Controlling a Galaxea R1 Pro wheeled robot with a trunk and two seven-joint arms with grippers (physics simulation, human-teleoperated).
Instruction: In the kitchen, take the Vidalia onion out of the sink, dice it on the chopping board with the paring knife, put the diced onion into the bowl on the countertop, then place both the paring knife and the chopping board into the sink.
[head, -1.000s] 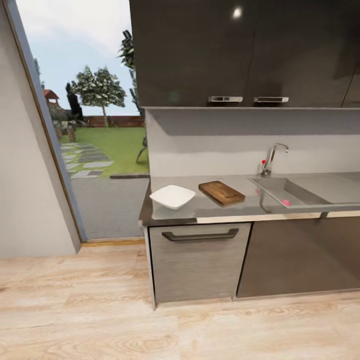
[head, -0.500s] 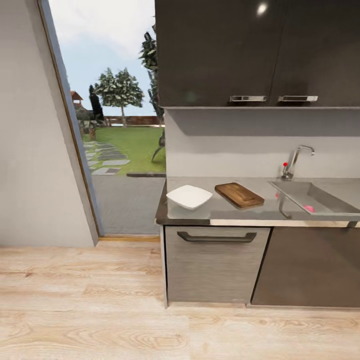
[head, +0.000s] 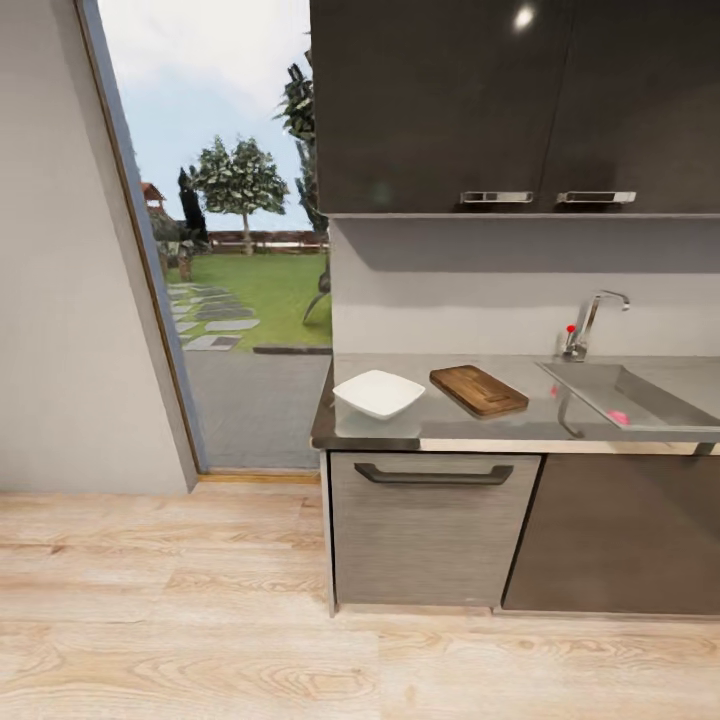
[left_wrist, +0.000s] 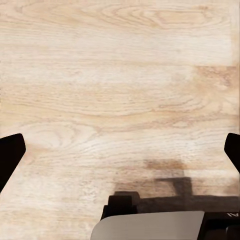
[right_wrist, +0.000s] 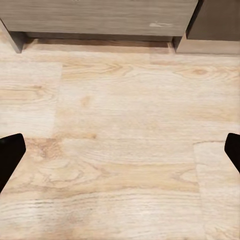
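Standing back on the pale wood floor (head: 200, 620), I see the counter (head: 480, 425) run along the far wall, grey and glossy, with dark cabinet fronts below and a black bar handle (head: 433, 474) on the nearest one. Dark upper cabinets (head: 500, 100) hang above it. At the counter's left end sits the white bowl (head: 378, 393), and just beside it, towards the sink, lies the board (head: 478, 389), set at a slant and not touching the bowl. I cannot make out a knife from here.

Further right the sink (head: 640, 395) is sunk into the counter, its tap (head: 590, 322) curving up behind with a red dot on it. A small pink shape, the onion (head: 618, 416), rests in the basin near the front wall.

Left of the counter a tall opening (head: 230, 250) gives onto grass, stepping stones and trees under a pale sky; a plain grey wall (head: 70, 300) flanks it.

Both wrist views look down at the floor. The left gripper (left_wrist: 120, 155) has its dark fingertips at opposite edges of the picture, spread wide with nothing between them. The right gripper (right_wrist: 120, 155) is likewise wide apart, with the cabinet base (right_wrist: 100, 20) ahead of it.
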